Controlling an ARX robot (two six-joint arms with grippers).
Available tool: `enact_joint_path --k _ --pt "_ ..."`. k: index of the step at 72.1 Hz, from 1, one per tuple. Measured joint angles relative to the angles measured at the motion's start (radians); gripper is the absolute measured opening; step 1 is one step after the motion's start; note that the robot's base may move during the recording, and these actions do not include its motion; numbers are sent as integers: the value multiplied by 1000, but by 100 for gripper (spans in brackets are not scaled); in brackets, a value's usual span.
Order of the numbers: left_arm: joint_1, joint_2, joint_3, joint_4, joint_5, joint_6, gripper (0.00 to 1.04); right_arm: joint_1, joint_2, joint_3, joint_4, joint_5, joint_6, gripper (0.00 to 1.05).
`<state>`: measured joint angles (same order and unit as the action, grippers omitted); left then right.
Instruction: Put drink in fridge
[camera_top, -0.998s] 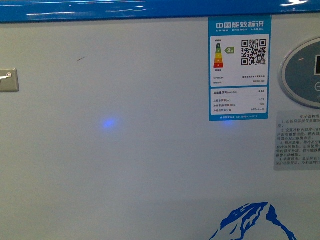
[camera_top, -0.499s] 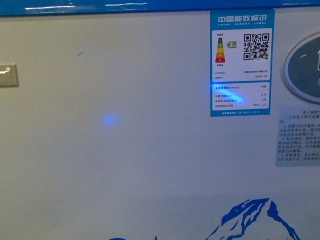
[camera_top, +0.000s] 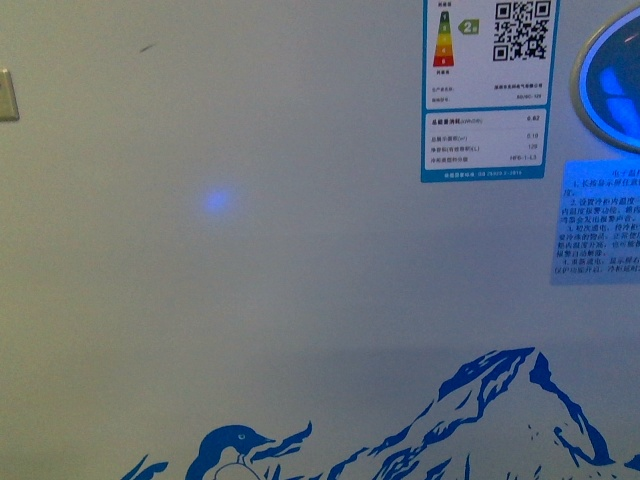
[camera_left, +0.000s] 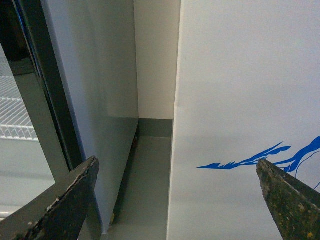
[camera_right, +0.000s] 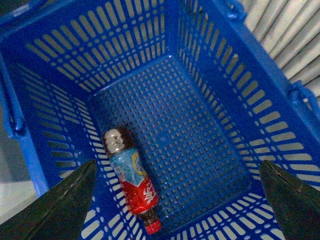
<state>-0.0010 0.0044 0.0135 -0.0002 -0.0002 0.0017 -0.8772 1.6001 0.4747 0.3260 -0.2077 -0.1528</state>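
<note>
Drink (camera_right: 131, 187) lies in blue basket (camera_right: 125, 45); right tool (camera_right: 177, 164) gapes above

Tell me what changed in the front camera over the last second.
The view slid down the fridge front: the blue rim left the frame, the energy label rose, and the penguin and mountain came into sight. The blue light spot stays on the panel; no arm appears.

Drink (camera_right: 131, 182) is just lying on its side on the floor of a blue basket (camera_right: 220, 100), red cap on, close to one wall. Fridge (camera_top: 300, 300) shows its white front with blue penguin and mountain art.
</note>
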Motion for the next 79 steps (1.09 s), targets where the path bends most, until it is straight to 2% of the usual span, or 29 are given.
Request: enact_joint_path --k 19,33,61,79 --pt "0 0 0 0 0 0 97 105 364 122 82 47 3 98" --pt "0 0 0 0 0 0 97 144 558 201 122 27 11 98" --pt "0 0 0 0 0 0 97 123 922 346 200 -132 106 98" --pt "0 0 0 0 0 0 97 102 1120 475 198 -188 79 98"
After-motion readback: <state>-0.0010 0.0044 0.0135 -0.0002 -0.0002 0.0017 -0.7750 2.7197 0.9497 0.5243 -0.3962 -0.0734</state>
